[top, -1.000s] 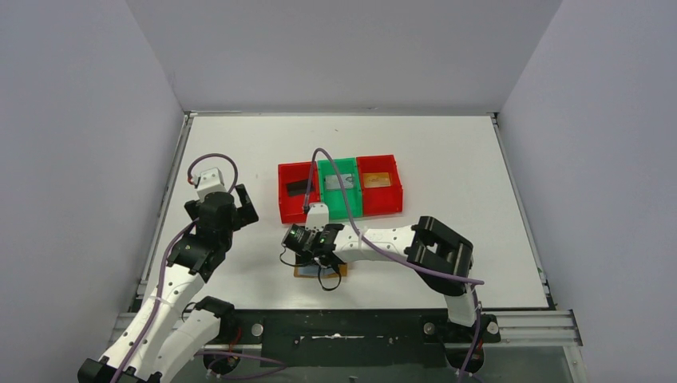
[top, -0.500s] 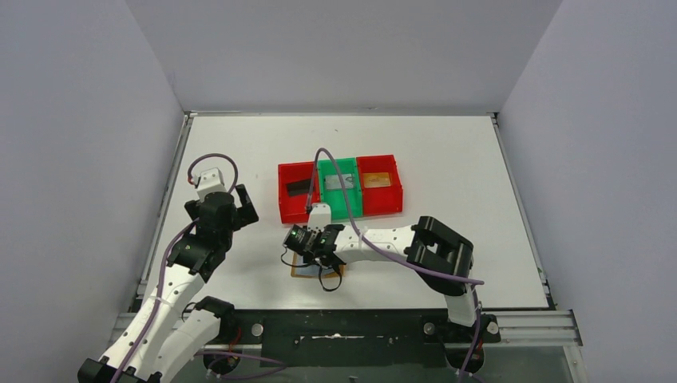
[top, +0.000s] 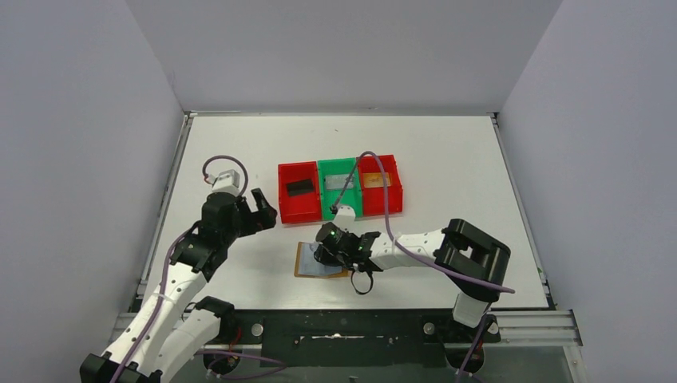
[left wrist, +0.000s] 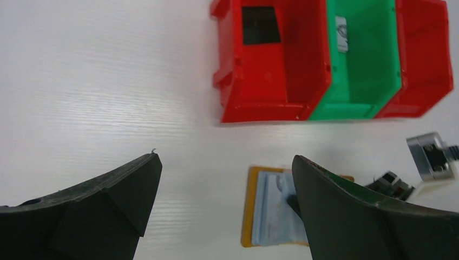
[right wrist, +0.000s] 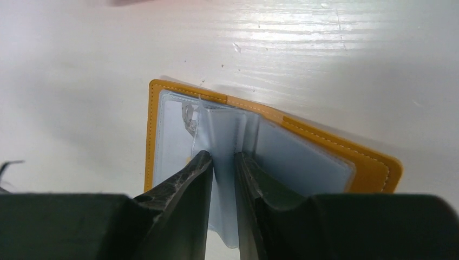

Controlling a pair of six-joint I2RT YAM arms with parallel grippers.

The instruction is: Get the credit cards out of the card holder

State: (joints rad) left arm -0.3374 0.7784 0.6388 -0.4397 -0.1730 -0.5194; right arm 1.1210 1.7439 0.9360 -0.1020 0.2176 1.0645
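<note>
1. Pinching with the right hand (right wrist: 222,158): fingers pressed almost together on a pale inner leaf (right wrist: 224,130) of the card holder (right wrist: 373,169), raising that leaf off the spread cover.
2. Lying open on the tabletop (top: 447,159) directly beneath and just ahead of that hand, orange cover down and pale panels up.
3. Stretching crosswise to the right fingers along its long axis, with the fold pointing straight out along the reach.
4. Hovering with the left hand (left wrist: 226,158) spread wide and holding nothing; card holder ahead and to the right of it, near but apart.
5. Nearer by far on the right, already touching; clearly the side to do the drawing out.
6. Impossible to tell whether a card sits inside the pinched leaf or only clear plastic.
7. Probably calls for a pull outward along the fold, with some risk of lifting the whole holder unless the left hand comes across to pin the cover.
8. Beyond the right hand, farther out: red and green bins (top: 299,214), near the holder but not touching it.
</note>
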